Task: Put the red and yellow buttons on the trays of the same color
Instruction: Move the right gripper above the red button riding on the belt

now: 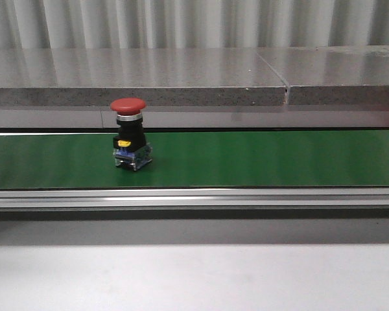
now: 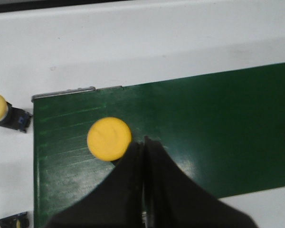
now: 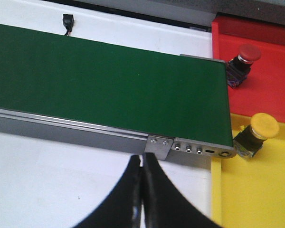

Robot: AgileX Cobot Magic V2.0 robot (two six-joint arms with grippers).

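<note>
A red button (image 1: pixel 128 139) with a mushroom cap stands upright on the green conveyor belt (image 1: pixel 259 159), left of centre; neither gripper shows in the front view. In the left wrist view a yellow button (image 2: pixel 109 138) stands on the belt (image 2: pixel 204 118) just beside my left gripper (image 2: pixel 143 142), whose fingers are shut together with nothing between them. My right gripper (image 3: pixel 142 159) is shut over the white table, near the belt's end. Past that end, a red button (image 3: pixel 243 59) lies on the red tray (image 3: pixel 270 95) and a yellow button (image 3: pixel 259 130) on the yellow tray (image 3: pixel 256 190).
Another yellow button (image 2: pixel 0 110) lies on the white table beside the belt's other end, and a dark button base (image 2: pixel 13 221) shows at that view's corner. A metal rail (image 1: pixel 194 197) edges the belt's near side. A grey ledge (image 1: pixel 181 84) runs behind it.
</note>
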